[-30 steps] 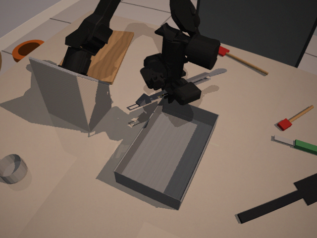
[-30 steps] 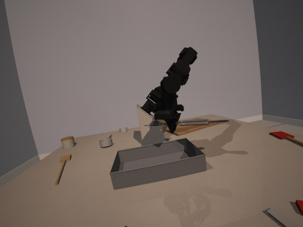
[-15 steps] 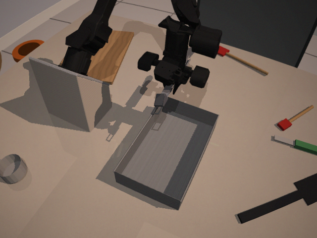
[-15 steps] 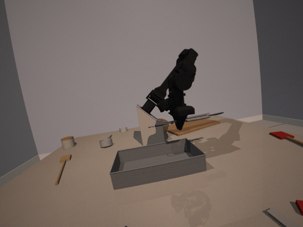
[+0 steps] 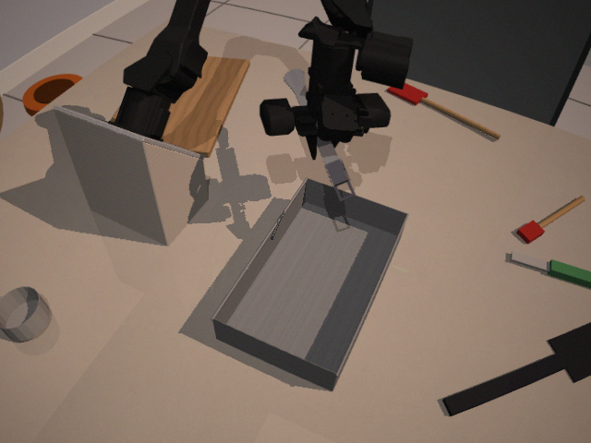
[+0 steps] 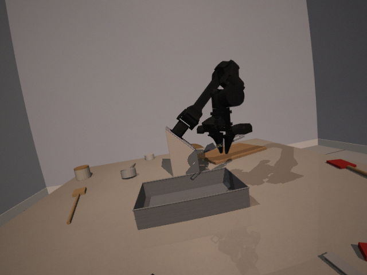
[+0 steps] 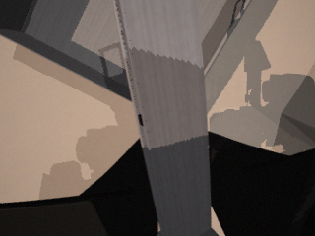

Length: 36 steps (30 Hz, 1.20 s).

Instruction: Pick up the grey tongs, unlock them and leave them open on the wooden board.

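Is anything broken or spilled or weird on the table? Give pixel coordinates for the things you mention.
Nothing stands out. The roasting tin (image 5: 274,354) (image 6: 192,209) (image 7: 64,61) sits flat, and I see no spills or cracks. The grey tongs (image 5: 338,173) (image 6: 210,147) (image 7: 172,98) look slanted, but that's just how the claw (image 5: 324,151) (image 6: 223,152) (image 7: 168,137) is holding them up.

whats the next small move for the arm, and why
Probably tip the tongs so their rounded tips point down: the pincer is shut on them above the table, but they lie slantwise, ring end out over the tin, and unlocking needs tips down.
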### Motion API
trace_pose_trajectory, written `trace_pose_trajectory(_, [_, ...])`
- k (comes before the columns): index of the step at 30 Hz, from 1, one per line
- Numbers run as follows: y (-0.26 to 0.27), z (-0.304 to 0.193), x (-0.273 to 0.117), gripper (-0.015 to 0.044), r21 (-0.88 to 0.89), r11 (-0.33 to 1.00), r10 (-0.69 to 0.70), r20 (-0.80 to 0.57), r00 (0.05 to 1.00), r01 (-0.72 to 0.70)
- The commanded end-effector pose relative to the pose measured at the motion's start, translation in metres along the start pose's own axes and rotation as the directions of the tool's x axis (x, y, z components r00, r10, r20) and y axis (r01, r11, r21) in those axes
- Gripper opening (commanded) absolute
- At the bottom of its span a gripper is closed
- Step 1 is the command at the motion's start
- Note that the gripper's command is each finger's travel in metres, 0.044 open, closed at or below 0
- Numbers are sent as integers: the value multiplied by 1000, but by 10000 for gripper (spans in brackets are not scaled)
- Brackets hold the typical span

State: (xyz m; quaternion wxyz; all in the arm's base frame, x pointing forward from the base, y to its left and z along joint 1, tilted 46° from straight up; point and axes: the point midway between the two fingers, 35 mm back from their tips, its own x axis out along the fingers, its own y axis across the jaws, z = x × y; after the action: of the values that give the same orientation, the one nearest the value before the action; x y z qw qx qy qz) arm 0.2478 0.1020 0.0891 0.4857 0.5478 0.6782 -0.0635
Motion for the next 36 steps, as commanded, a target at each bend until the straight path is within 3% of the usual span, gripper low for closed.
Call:
trace_pose_trajectory(1, [2,-7,-2,-150,-156,988,-2,5,1000,3])
trace_pose_trajectory(8, [5,-21,-5,-150,-434,901,-2,10,1000,7])
trace_pose_trajectory(16, [8,-37,-9,-150,-705,709,-1,11,1000,8])
trace_pose_trajectory(26, [10,-57,-14,-150,-932,362,4,10,1000,8])
trace_pose_trajectory(36, [10,-78,-19,-150,-999,-45,9,7,1000,7])
